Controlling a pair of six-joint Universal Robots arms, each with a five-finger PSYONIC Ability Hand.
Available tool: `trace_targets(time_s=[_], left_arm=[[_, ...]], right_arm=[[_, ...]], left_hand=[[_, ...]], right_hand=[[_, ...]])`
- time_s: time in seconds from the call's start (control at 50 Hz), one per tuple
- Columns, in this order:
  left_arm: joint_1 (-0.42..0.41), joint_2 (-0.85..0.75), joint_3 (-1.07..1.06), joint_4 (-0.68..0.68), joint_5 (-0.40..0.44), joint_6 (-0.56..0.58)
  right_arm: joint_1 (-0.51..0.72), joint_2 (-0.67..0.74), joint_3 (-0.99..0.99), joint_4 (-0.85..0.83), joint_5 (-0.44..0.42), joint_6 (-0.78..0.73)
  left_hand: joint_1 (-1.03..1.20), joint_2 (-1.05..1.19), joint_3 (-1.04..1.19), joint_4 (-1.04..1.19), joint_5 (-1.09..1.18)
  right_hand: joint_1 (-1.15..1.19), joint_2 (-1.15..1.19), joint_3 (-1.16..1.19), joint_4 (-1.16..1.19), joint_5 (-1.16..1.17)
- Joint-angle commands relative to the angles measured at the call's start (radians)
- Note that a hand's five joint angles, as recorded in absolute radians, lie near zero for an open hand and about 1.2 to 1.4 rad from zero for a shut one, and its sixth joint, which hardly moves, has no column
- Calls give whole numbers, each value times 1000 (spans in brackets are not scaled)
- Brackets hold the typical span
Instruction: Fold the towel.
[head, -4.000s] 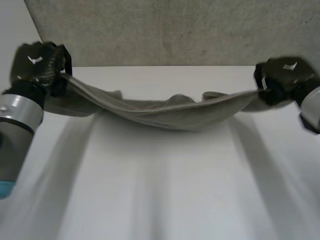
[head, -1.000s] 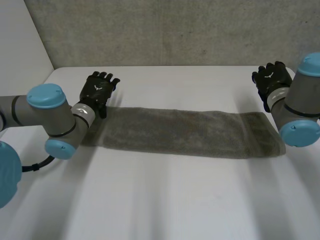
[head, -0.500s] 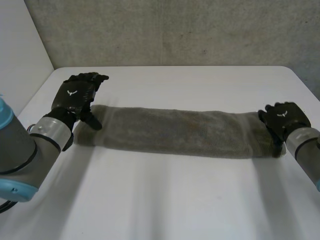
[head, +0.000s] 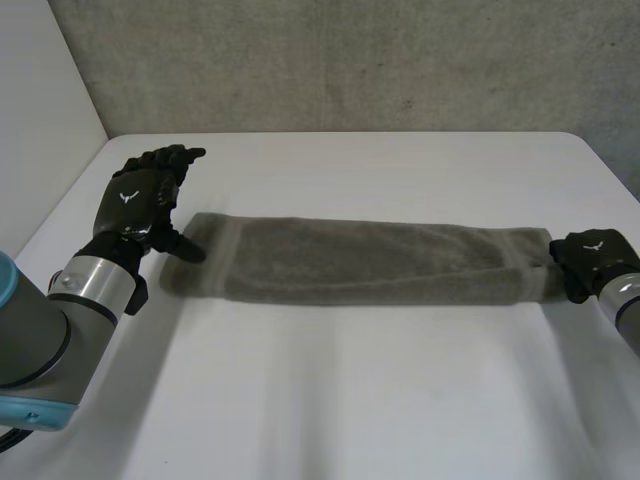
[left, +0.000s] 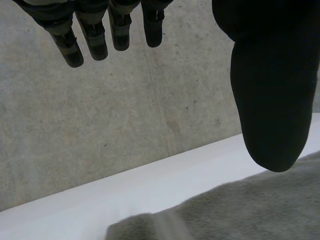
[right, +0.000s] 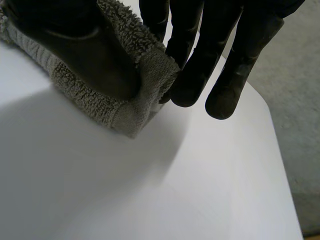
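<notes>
A grey towel (head: 370, 262) lies on the white table (head: 350, 400) as one long strip, doubled lengthwise and running left to right. My left hand (head: 140, 195) hovers over the strip's left end with its fingers (left: 95, 35) straight and spread; its thumb (left: 270, 100) hangs just above the towel (left: 240, 210) without gripping. My right hand (head: 590, 255) is at the strip's right end. In the right wrist view the corner of the towel (right: 120, 95) wraps the thumb and the fingers (right: 225, 60) press against it, so the corner is pinched.
A grey concrete wall (head: 350, 60) rises behind the table's far edge. The table's right edge runs close to my right hand, and a pale wall (head: 40, 120) stands at the left. Bare tabletop lies in front of the towel.
My right hand came down from the far right corner to the towel's right end and closed on it. My left hand drew back to the left end, still open.
</notes>
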Motion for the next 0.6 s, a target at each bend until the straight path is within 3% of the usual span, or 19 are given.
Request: trace_targets(time_s=[0.02,0.14,0.28,0.32,0.34,0.38,0.44,0.48,0.5,0.54,0.6], left_arm=[[2,13,-9,4,0,2],[2,14,-17,6,0,2],[2,14,-15,6,0,1],[2,14,-15,6,0,1],[2,14,-15,6,0,2],[2,14,-15,6,0,2],[3,13,-17,9,0,2],[3,13,-17,13,-1,4],[3,13,-17,13,-1,4],[3,13,-20,20,-1,5],[3,13,-26,29,-1,12]], right_arm=[[-75,0,-17,3,27,-12],[-172,-30,-78,17,83,-60],[-142,-88,-152,40,101,-201],[20,-128,-201,42,106,-203],[21,-128,-201,42,106,-203],[216,-126,-265,37,118,-201],[306,-112,-294,32,127,-206],[497,-52,-374,29,141,-210],[498,-51,-374,29,141,-210],[671,50,-461,35,147,-210],[777,154,-535,39,152,-203]], left_hand=[[5,7,8,9,-27],[5,7,8,9,-27],[5,7,8,9,-27],[5,7,8,9,-27],[5,7,8,9,-27],[5,7,8,9,-27],[5,7,8,9,-27],[5,7,8,9,-27],[5,7,8,9,-27],[5,7,8,9,-27],[5,7,8,9,-27]], right_hand=[[74,81,55,54,65],[74,81,55,54,65],[74,81,55,54,65],[74,81,55,54,65],[74,81,55,54,65],[74,81,55,54,65],[74,81,55,54,65],[74,81,55,54,65],[74,81,55,54,65],[74,81,55,54,65],[74,81,55,54,65]])
